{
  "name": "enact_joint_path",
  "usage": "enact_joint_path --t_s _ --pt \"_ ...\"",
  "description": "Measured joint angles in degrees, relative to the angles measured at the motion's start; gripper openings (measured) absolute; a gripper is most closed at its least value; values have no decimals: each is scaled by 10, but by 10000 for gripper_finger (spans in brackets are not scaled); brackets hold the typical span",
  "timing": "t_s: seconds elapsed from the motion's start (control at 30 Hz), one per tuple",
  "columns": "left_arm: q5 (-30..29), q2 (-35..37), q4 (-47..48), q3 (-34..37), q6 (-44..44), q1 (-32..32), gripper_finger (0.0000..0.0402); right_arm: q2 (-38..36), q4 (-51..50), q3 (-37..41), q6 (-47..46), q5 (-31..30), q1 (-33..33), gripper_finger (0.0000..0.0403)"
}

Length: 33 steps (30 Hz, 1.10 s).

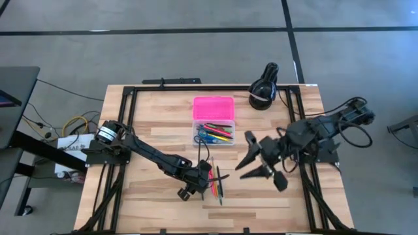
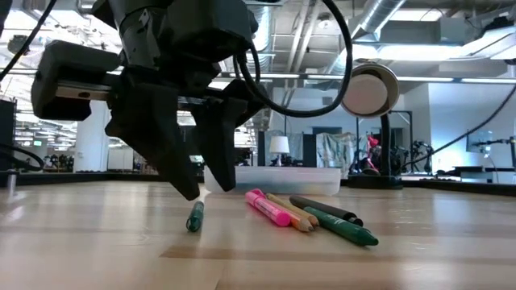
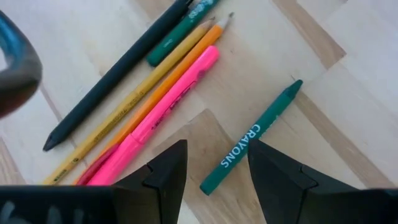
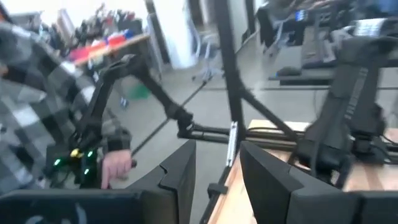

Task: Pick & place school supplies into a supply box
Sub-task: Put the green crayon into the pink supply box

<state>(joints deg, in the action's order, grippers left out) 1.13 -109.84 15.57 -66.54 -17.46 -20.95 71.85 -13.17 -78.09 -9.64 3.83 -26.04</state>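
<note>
The supply box stands at the table's far middle, its pink lid (image 1: 213, 108) lying open behind the clear base (image 1: 214, 133), which holds several school supplies. A green crayon (image 3: 249, 146) lies flat on the wood. My left gripper (image 3: 217, 144) is open and tipped down over it, a finger on either side of the crayon's near end and just clear of it. Beside the crayon lie a pink highlighter (image 3: 168, 106), an orange pencil (image 3: 180, 68), a black pen (image 3: 118, 81) and a green marker (image 2: 343, 229). My right gripper (image 1: 243, 156) hangs open and empty, raised over the table's right half.
A black round device (image 1: 263, 88) stands at the far edge, right of the box. Black frame rails (image 1: 127, 124) run along the table's sides. Beyond the table a person in a plaid shirt (image 4: 25, 93) holds a handle (image 4: 112, 165).
</note>
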Motion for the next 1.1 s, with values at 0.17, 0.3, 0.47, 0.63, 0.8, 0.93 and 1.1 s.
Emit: enact_joint_path --t_s 0.17,0.3,0.47,0.63,0.8,0.93,1.1 --pt "0 0 1 0 6 -2 164 -91 107 128 -19 -98 0 118" --pt "1 0 1 0 -4 -2 164 -146 127 201 -65 -181 -11 118" --pt "16 -4 -1 0 -29 0 164 -177 128 263 -119 -253 -38 118" --pt "46 -23 3 -2 -44 0 164 -182 145 302 -139 -307 -76 118" --pt "43 -30 9 -3 -35 -2 164 -183 158 316 -144 -346 -102 118" --pt "47 -31 25 -3 -13 -2 155 -182 158 316 -144 -376 -121 118" --pt "62 -33 46 -3 -4 -4 114 -181 152 316 -144 -430 -145 118"
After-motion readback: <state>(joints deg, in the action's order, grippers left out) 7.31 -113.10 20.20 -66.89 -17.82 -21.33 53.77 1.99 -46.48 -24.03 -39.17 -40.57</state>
